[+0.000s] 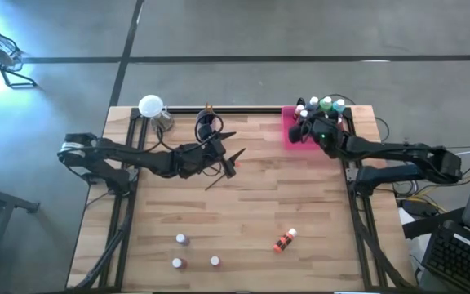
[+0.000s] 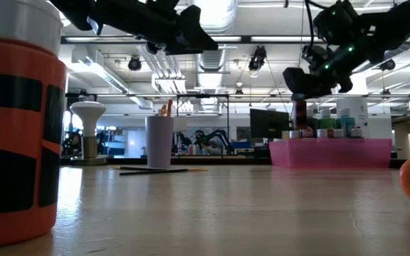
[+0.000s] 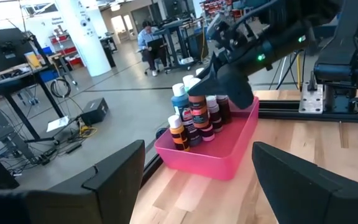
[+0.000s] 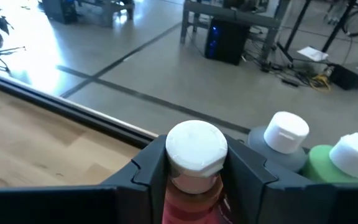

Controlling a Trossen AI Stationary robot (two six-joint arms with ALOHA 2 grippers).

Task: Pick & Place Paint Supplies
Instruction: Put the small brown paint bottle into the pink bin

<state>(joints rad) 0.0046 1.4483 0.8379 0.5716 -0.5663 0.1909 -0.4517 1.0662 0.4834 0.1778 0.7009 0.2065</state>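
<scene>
A white-capped red paint bottle (image 4: 194, 163) sits pinched in the right gripper (image 4: 194, 171) above the pink tray (image 1: 294, 135); lowering and release come next. Left gripper (image 1: 228, 159) hovers spread mid-bench.

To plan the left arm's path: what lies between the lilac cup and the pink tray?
Brush ends by the cup, then only bare wood up to the tray, in the low view.

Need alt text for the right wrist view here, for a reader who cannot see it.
The right gripper is shut on a white-capped red paint bottle, seen from just above the cap. Beside it stand two more white-capped bottles, one of them green, with the wooden table edge and grey floor beyond.
</scene>
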